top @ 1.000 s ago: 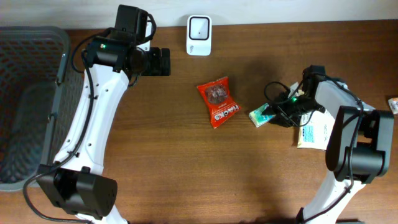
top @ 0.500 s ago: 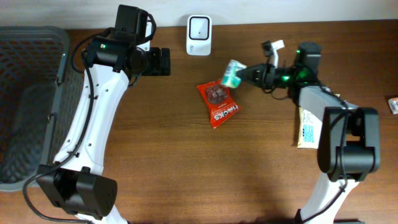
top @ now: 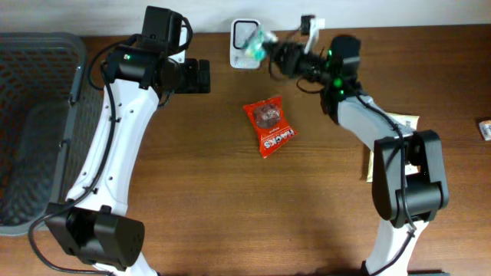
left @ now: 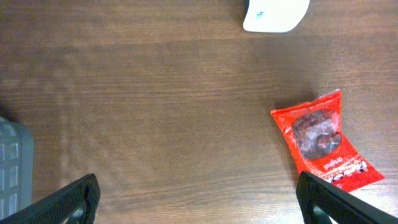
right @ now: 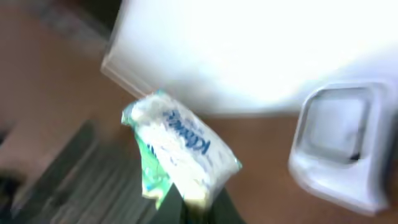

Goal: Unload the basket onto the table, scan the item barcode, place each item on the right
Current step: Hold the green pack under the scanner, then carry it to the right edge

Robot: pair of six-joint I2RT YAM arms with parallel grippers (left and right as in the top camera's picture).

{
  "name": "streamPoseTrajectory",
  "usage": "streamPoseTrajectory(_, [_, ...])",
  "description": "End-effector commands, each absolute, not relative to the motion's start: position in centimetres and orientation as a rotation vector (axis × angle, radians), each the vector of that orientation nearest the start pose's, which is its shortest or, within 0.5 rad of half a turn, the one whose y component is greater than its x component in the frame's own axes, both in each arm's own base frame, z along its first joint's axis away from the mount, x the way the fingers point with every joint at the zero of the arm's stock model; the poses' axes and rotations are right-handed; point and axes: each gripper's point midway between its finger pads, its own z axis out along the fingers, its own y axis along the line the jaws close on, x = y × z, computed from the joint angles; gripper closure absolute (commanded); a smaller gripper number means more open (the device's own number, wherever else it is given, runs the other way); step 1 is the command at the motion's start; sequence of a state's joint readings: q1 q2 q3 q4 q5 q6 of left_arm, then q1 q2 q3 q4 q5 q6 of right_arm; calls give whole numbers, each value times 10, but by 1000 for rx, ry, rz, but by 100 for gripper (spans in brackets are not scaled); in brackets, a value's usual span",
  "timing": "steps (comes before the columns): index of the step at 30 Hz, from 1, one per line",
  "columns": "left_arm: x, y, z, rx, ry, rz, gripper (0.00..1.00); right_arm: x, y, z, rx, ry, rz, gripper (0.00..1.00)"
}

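Tabletop: brown wood-grain table (top: 230, 215), with a white barcode scanner (top: 239, 60) at its far edge.
Change in a second: the Kleenex tissue pack (top: 255, 44) lay on the table well to the right of the scanner. It is now off the table and held over the scanner's face, hiding part of its window from overhead.
Right side: the right claw (top: 268, 51), just right of the scanner, is clamped on the pack's lower end.
Pack axis: the right wrist view is blurred. The pack's (right: 180, 152) long axis runs diagonally from upper left to lower right, blue lettering toward the camera, scanner (right: 342, 143) just beside it.
Left side: the left claw (top: 203, 77) is spread wide and empty, left of the scanner, unchanged.
Other item: the red snack packet (top: 269, 125) lies flat in front of the scanner, unmoved.
Bin: the gray mesh basket (top: 38, 115) sits far left of the scanner.
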State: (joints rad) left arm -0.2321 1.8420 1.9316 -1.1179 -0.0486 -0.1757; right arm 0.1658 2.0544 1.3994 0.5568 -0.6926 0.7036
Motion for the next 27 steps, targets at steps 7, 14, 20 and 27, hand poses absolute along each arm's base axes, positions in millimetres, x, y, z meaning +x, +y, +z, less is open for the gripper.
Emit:
streamPoseTrajectory(7, [446,-95,240,58,2598,-90,1,655,187,232,-384,1767,-213,96])
streamPoseTrajectory(14, [446,-95,240,58,2598,-90,1,650,242,153,-1096,1612,-397,96])
streamPoseTrajectory(20, [446,-95,240,58,2598,-90,1,663,192,224,-575,1659,-508,96])
streamPoseTrajectory(27, [446,-95,240,58,2598,-90,1,572,-186,220,693,2056,-508,96])
